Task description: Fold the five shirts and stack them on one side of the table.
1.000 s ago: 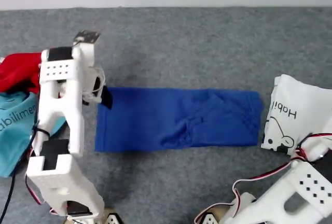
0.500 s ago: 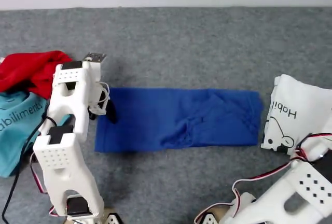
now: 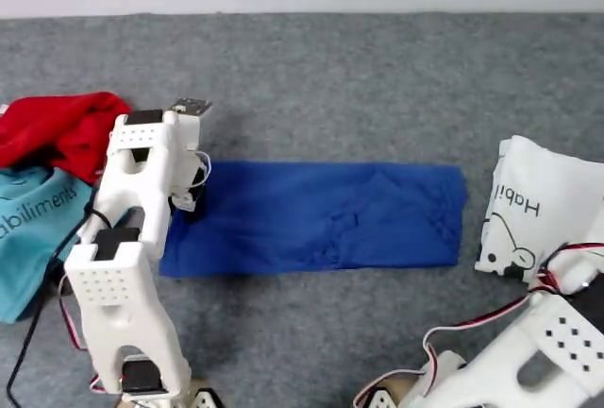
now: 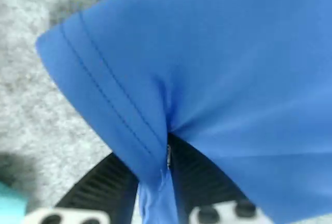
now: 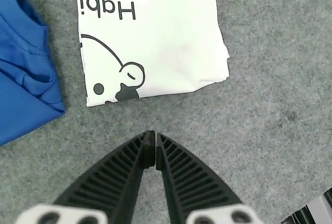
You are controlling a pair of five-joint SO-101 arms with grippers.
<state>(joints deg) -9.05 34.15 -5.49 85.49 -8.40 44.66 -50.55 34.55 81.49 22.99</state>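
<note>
A blue shirt [image 3: 321, 217] lies as a long folded strip across the middle of the grey table. My left gripper [image 3: 192, 198] is shut on its left end; in the left wrist view the hemmed blue cloth [image 4: 155, 94] is pinched between the black fingers [image 4: 197, 175]. A folded white shirt [image 3: 543, 208] with black print lies at the right edge and reappears, the white shirt [image 5: 150, 37], beyond my right gripper [image 5: 150, 151], which is shut with nothing in it, above bare carpet.
A crumpled red shirt [image 3: 57, 132] and a teal shirt [image 3: 33, 229] are piled at the left edge of the table, beside the left arm. The right arm's white body [image 3: 528, 361] fills the front right corner. Bare carpet [image 3: 377, 77] stretches behind the blue shirt.
The left arm swung from the red shirt's side towards the blue shirt and closed on its left end. The blue shirt has slid a little left and its left edge has puckered.
</note>
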